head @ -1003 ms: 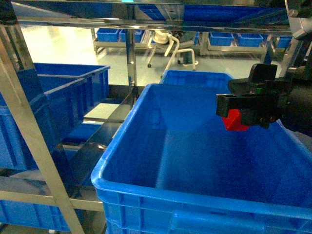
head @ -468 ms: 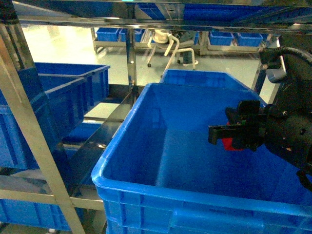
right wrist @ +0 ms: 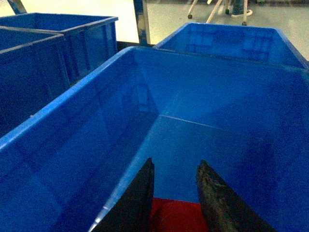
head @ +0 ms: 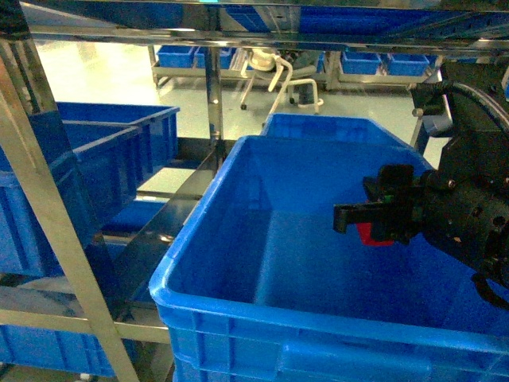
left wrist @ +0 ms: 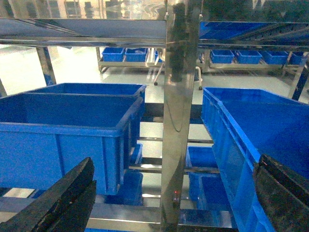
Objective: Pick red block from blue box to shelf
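head view, crate: big dark blue crate (head: pixel 238 318) sits on the shelf (head: pixel 48 215) level, front and centre; inside bare apart from the gripper reaching in.
head view, other crates: second blue crate (head: pixel 318 127) just behind it; more blue crates (head: pixel 103 151) on the left of the steel upright.
head view, right arm: comes in from the right edge, black, reaching over the crate's right wall, jaws pointing left inside the crate.
head view, right gripper (head: pixel 362 227): jaws clenched on the red block (head: pixel 372 235); block held above the crate floor, not touching it as far as can be seen.
head view, left arm: not visible.
left wrist view, containers: blue crate (left wrist: pixel 63 130) left of a shiny upright (left wrist: pixel 178 111), another blue crate (left wrist: pixel 256 130) to the right; contents of both hidden by their walls.
left wrist view, left gripper (left wrist: pixel 174 198): two black fingers at the bottom corners, spread wide apart, nothing between them but the shelf upright beyond.
right wrist view, crate: looking down into the big crate (right wrist: pixel 72 125), smooth blue floor and walls; another crate (right wrist: pixel 231 41) beyond its far wall.
right wrist view, jaws: two dark fingers (right wrist: pixel 137 203) at the bottom edge, close together, red block (right wrist: pixel 176 216) pinched between them, partly cut off by the frame.
blue box: pale turquoise bin not seen in any view.
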Tool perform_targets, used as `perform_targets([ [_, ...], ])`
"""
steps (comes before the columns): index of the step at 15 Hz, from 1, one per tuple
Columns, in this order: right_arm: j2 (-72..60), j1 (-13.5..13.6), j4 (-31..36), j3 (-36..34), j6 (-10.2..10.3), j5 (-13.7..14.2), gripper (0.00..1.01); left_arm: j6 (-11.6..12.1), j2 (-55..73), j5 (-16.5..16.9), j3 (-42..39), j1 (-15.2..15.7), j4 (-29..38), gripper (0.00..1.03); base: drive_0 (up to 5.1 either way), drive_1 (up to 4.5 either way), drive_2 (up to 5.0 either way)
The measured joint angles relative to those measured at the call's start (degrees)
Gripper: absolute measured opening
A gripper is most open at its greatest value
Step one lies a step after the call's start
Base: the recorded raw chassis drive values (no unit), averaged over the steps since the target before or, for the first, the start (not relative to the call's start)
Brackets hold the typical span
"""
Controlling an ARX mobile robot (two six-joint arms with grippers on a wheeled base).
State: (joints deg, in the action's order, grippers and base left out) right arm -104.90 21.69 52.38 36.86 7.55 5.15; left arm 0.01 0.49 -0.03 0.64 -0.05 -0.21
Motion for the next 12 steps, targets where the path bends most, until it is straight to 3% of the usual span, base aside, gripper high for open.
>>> perform_targets([
  [2,0.0,0.0,0.0,0.4,0.0,-0.1,0.33,0.0,0.0,0.0,0.0,0.0,0.0,0.98,0.0,0.0,0.0],
  [3,0.1,0.1,-0.1,0.5,0.1,-0.3,0.53,0.0,0.0,0.0,0.0,0.0,0.0,0.98,0.0,0.0,0.0],
  [7,1.1,0.1,-0.1,0.4,0.2,-0.7,0.99,0.0,0.0,0.0,0.0,0.0,0.0,0.98,0.0,0.0,0.0],
  [12,8.7,2.4,-2.4,-5.4,2.1,-1.1,0.98,0.0,0.0,0.0,0.0,0.0,0.0,0.98,0.0,0.0,0.0],
])
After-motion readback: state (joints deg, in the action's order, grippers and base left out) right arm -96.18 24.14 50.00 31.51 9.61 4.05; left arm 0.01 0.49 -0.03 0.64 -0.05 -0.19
